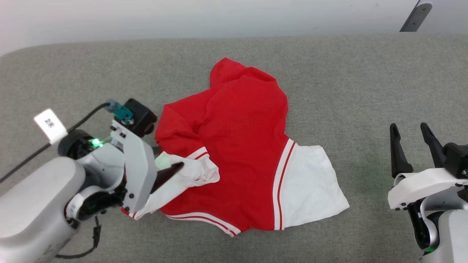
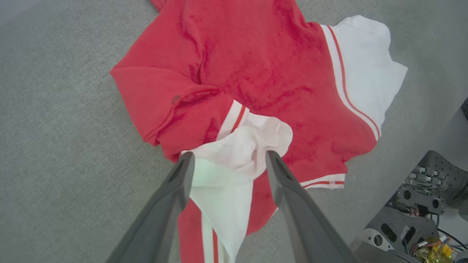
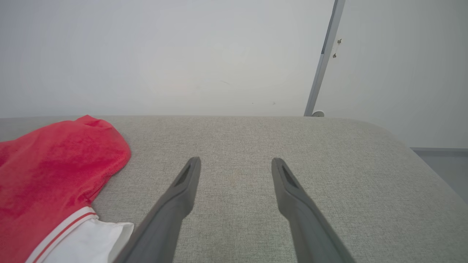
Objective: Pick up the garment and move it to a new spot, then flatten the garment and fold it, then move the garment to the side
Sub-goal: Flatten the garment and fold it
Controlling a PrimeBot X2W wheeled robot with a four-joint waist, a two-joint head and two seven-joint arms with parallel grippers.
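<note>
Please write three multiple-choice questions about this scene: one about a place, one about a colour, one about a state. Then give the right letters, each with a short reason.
1. Where does the garment lie?
A. on the grey padded surface
B. on a wooden floor
C. in a basket

2. What colour are its short sleeves?
A. black
B. white
C. blue

3. How do the jaws of the left gripper stand?
A. shut on a sleeve
B. shut on nothing
C. open, with white sleeve cloth between the fingers

Answers:
1 A: grey fabric shows all around it.
2 B: both sleeves are white, edged with red stripes.
3 C: the left wrist view shows the two fingers wide apart.
</note>
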